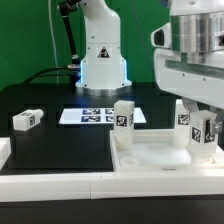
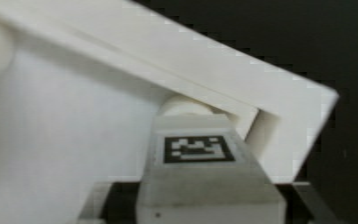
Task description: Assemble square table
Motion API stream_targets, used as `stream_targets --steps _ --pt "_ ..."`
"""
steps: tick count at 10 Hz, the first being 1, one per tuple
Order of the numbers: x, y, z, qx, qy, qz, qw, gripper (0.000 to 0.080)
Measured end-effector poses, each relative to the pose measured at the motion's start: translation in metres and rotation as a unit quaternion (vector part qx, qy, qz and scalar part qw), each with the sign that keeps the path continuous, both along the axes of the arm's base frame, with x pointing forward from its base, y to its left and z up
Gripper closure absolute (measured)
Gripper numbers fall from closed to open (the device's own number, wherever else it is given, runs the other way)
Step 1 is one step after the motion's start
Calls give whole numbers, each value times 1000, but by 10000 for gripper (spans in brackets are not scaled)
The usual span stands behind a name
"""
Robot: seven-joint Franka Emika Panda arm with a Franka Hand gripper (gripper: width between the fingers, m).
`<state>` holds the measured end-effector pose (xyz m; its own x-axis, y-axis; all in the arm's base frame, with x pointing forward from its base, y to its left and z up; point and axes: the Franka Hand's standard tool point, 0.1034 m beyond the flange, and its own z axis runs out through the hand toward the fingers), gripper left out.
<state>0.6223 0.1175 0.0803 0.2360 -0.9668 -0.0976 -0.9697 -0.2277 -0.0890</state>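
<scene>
The white square tabletop (image 1: 150,158) lies with its raised rim up, at the front right in the exterior view. One tagged white leg (image 1: 122,113) stands upright at its far left corner and another leg (image 1: 184,114) near its far right. My gripper (image 1: 205,132) is shut on a third leg (image 1: 206,126), holding it upright at the right corner. In the wrist view this leg (image 2: 195,150) fills the gap between both fingers (image 2: 123,205), its end against the inside corner of the tabletop's rim (image 2: 247,85). A fourth leg (image 1: 27,119) lies loose on the black table.
The marker board (image 1: 95,115) lies flat behind the tabletop, in front of the robot base (image 1: 102,65). Long white border bars (image 1: 55,186) run along the front edge and the exterior view's left.
</scene>
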Motion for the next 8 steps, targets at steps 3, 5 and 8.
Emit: stream_targets --steps 3,5,8 --pt "3 2 0 9 -21 -94 995 511" --pt "2 2 -1 8 -21 -91 996 506" --pt "4 9 2 -29 -28 71 997 189"
